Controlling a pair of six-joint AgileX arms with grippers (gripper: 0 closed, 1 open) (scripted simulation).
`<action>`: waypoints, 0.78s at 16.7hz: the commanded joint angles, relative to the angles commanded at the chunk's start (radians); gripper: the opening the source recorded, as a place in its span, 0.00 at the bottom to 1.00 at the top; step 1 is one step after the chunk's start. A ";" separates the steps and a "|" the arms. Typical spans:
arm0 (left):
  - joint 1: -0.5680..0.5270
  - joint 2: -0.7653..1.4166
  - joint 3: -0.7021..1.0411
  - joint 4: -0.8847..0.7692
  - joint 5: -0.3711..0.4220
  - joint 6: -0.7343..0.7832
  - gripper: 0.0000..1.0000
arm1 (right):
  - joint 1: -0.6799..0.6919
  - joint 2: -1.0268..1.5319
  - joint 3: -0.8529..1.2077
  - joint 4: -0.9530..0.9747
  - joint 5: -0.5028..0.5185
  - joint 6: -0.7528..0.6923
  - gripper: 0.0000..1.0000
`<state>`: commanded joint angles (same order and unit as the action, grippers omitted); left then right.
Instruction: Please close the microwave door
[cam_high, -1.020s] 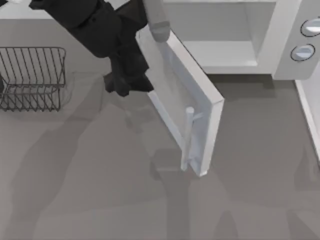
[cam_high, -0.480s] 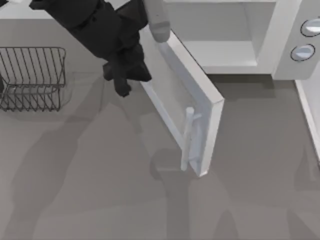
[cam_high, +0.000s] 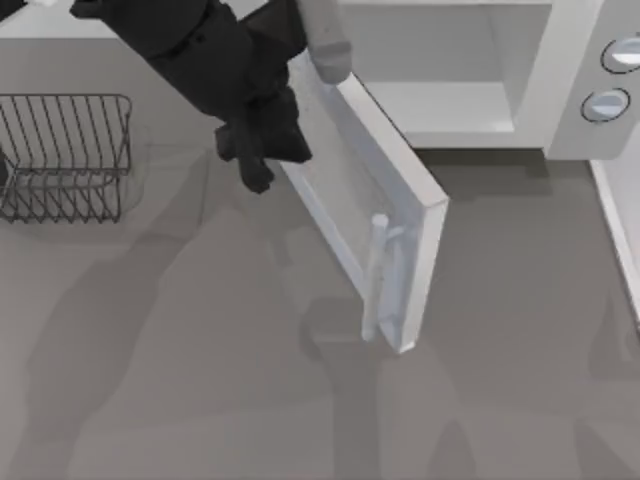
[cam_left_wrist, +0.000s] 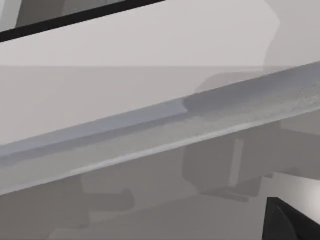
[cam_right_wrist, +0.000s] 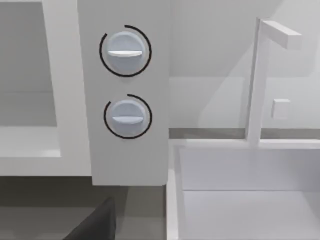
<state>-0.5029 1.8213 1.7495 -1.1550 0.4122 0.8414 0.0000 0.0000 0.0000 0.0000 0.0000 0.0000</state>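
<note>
At the table's left edge a dark wire rack (cam_high: 65, 155) stands well apart from the work. Next comes my left arm, reaching down from the top left, its gripper (cam_high: 262, 150) against the outer face of the door (cam_high: 350, 185), near the hinge side; whether its fingers are apart or together I cannot tell. The left wrist view looks at a pale edge of the door (cam_left_wrist: 160, 135) from very near. The door stands about half open, swung out from the front left corner of the microwave (cam_high: 560, 90), its free edge pointing towards the table's front, with the bar handle (cam_high: 376, 275) near that edge. Behind it the cavity (cam_high: 440, 70) is open, and two knobs (cam_right_wrist: 125, 82) sit on the panel to its right. My right arm is parked off to the right, its wrist view facing those knobs. The door is, I judge, a stiff, light panel that swings freely on its hinge; no grip is needed. A flat push on the outer face should do, and pushing nearer the handle would turn it more easily than here by the hinge.
</note>
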 joint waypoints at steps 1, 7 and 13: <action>-0.006 0.004 0.005 0.002 -0.002 -0.006 0.00 | 0.000 0.000 0.000 0.000 0.000 0.000 1.00; -0.029 0.019 0.023 0.008 -0.010 -0.029 0.00 | 0.000 0.000 0.000 0.000 0.000 0.000 1.00; -0.067 0.048 0.059 0.015 -0.024 -0.071 0.00 | 0.000 0.000 0.000 0.000 0.000 0.000 1.00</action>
<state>-0.5696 1.8689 1.8088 -1.1401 0.3886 0.7702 0.0000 0.0000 0.0000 0.0000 0.0000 0.0000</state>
